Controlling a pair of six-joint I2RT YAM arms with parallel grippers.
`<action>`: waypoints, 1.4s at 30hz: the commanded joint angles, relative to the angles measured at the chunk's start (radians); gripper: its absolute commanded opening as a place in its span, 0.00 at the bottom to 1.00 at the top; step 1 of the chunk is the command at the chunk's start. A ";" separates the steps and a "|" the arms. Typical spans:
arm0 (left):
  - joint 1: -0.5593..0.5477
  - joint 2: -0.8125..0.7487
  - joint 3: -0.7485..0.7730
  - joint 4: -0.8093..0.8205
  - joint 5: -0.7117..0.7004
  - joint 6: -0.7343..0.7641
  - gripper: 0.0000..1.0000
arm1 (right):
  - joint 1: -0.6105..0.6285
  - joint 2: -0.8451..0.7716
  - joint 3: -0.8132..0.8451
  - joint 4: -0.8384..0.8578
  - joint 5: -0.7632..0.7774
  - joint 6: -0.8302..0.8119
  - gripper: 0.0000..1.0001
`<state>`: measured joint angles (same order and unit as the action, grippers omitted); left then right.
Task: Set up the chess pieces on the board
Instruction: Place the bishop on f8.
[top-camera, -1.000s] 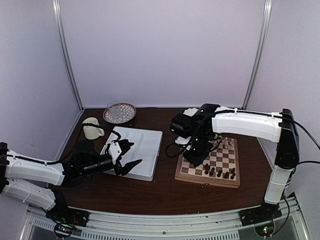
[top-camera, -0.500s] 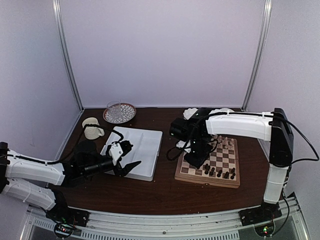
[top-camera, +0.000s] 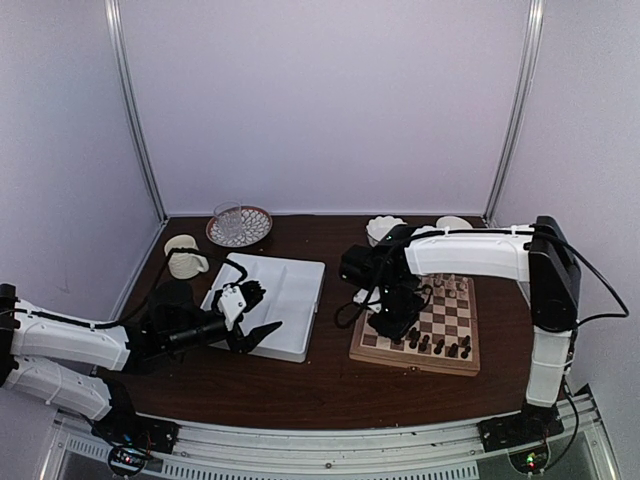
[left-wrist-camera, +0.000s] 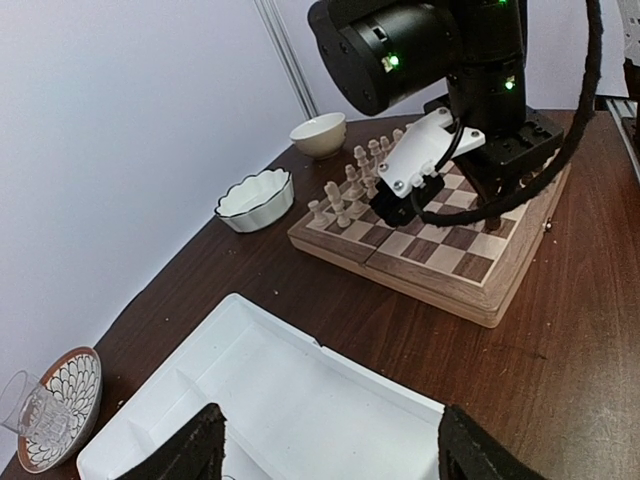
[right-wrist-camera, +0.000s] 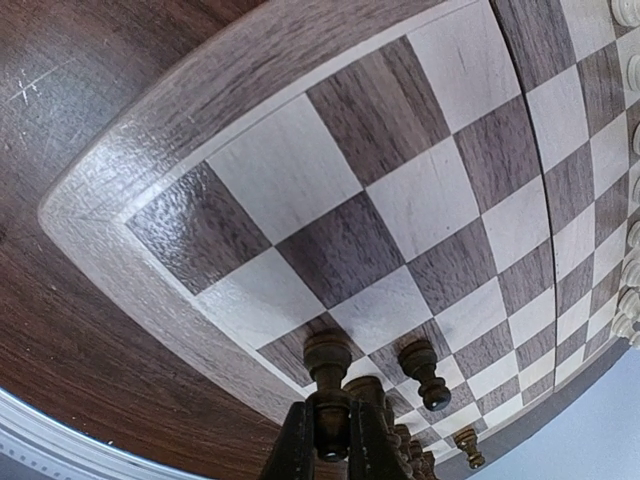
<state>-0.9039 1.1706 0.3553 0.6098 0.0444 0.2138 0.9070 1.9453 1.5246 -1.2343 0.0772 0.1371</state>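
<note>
The right gripper (right-wrist-camera: 330, 445) is clenched on one upright dark chess piece (right-wrist-camera: 328, 362) at the near-left part of the board (right-wrist-camera: 400, 190). Whether the piece touches its square cannot be told. More dark chess pieces (top-camera: 440, 346) stand along the near edge — cream chessmen (left-wrist-camera: 335, 197) line the far one. The left gripper (left-wrist-camera: 335, 450) hangs released, jaws wide, above the white tray (left-wrist-camera: 300, 400) on the bench (top-camera: 330, 385).

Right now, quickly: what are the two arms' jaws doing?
Left gripper: jaws open, empty, over the white tray.
Right gripper: jaws shut on a dark chess piece over the chessboard.
</note>
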 joint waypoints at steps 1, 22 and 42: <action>0.009 0.003 0.020 -0.001 -0.004 -0.009 0.73 | -0.007 0.013 -0.015 0.022 -0.013 -0.001 0.00; 0.008 0.009 0.034 -0.032 0.000 -0.004 0.73 | -0.006 -0.037 -0.062 0.031 -0.036 0.007 0.00; 0.008 0.008 0.036 -0.039 0.001 -0.004 0.73 | -0.007 -0.035 -0.070 0.049 -0.071 -0.002 0.01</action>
<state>-0.9039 1.1770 0.3672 0.5518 0.0448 0.2142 0.9031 1.9171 1.4799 -1.2018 0.0372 0.1371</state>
